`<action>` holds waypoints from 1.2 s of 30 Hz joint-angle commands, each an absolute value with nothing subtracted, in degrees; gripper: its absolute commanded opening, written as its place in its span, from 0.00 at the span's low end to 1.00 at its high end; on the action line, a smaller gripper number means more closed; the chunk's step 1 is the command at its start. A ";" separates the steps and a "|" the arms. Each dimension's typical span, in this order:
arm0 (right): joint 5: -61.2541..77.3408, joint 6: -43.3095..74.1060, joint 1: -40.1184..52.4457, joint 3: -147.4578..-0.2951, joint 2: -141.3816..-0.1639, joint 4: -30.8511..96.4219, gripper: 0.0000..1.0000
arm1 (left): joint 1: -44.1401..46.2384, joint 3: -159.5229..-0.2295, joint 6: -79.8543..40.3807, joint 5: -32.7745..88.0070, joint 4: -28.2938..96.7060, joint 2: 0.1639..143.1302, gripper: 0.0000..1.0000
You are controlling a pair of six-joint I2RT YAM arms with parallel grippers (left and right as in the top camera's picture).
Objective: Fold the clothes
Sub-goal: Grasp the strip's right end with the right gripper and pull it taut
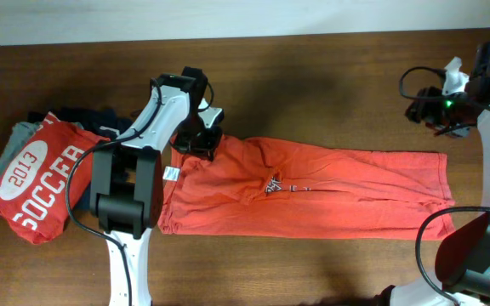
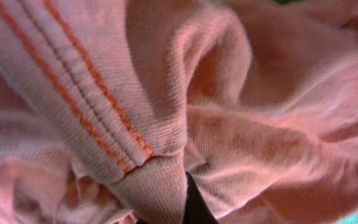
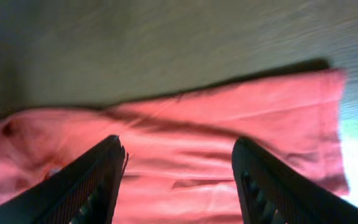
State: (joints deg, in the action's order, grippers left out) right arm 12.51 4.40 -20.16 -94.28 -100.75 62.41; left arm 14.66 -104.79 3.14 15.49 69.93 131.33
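Orange-red shirt [image 1: 339,183] lies as one long band across the wooden tabletop [image 1: 313,76].

Overhead:
- Left gripper [image 1: 201,146] is down on the shirt's end and clenched on the cloth there; the rest of the band runs away from it toward the right gripper [image 1: 422,110].
- White tag [image 1: 170,173] lies just beside the left gripper, on the side toward its arm base.
- Dark print [image 1: 270,184] sits mid-band, between the two grippers and nearer the left one.
- Right gripper hangs off the shirt, past the band's far corner, not touching it.
- Folded soccer shirt [image 1: 37,183] with white lettering lies on dark garments [image 1: 83,115], on the far side of the left arm from the orange-red shirt.

Left wrist:
- Shirt cloth [image 2: 229,124] fills the view, bunched in folds.
- A hem [image 2: 73,81] with two orange stitch lines runs slantwise across it.
- One dark finger [image 2: 194,208] shows as a sliver, the cloth pressed tight against it.

Right wrist:
- Right gripper [image 3: 178,146] is released; both dark fingers [image 3: 92,183] stand well apart with nothing between them.
- Shirt [image 3: 197,124] lies flat below and ahead of the fingers, with its square edge off to one side.
- Bare tabletop [image 3: 166,43] lies beyond.
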 commanded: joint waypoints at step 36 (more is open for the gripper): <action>13.72 -5.58 -34.89 -93.17 -123.92 55.64 0.55 | 13.58 -104.84 2.22 13.47 70.52 131.79 0.04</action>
State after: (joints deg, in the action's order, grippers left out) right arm 13.04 -4.36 -35.18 -93.43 -123.50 55.66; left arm 13.96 -104.79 2.74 14.33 70.30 131.33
